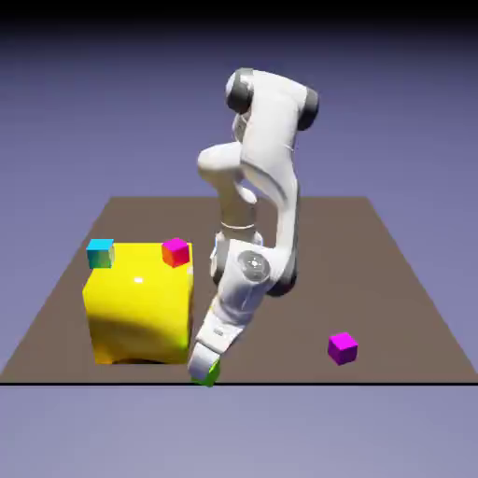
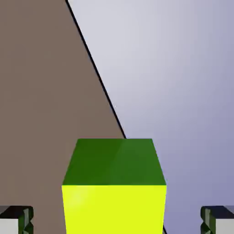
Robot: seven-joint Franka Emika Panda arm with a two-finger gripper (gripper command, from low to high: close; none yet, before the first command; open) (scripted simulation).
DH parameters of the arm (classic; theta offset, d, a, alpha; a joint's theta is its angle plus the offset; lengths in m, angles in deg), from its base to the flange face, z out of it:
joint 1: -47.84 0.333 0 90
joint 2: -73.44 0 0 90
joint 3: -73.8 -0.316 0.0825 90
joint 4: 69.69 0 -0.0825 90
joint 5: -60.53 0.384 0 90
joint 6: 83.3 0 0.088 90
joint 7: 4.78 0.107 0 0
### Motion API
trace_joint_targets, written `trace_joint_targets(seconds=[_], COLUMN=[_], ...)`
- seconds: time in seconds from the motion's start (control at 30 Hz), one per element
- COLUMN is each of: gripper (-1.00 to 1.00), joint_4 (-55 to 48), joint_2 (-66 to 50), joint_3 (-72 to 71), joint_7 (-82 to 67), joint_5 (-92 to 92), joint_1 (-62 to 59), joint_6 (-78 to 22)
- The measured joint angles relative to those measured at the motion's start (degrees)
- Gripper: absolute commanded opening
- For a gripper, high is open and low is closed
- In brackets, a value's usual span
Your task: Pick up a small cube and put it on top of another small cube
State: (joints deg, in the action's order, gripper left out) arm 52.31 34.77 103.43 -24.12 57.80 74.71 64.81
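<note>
Gripper (image 1: 204,366) straddling green cube (image 2: 114,187), jaws apart, at table (image 1: 392,280) edge.

We see a big yellow block (image 1: 138,303) on the brown table (image 1: 392,280), toward the exterior view's left. On its top sit a cyan cube (image 1: 101,253) at the left corner and a red-and-pink cube (image 1: 175,251) at the right; both seem to rest near its far edge.

Gripper (image 1: 205,366) low over green cube (image 1: 209,374), table (image 1: 392,280) edge.
</note>
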Motion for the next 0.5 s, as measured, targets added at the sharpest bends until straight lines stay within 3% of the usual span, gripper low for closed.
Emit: trace_joint_targets(seconds=[0.2,0.5], gripper=[-1.00,-1.00], joint_4=[0.61,4.23], joint_2=[8.30,18.14], joint_3=[3.60,-6.13], joint_7=[1.16,4.57], joint_5=[-2.64,-14.69], joint_1=[4.54,23.19], joint_6=[-7.93,-11.01])
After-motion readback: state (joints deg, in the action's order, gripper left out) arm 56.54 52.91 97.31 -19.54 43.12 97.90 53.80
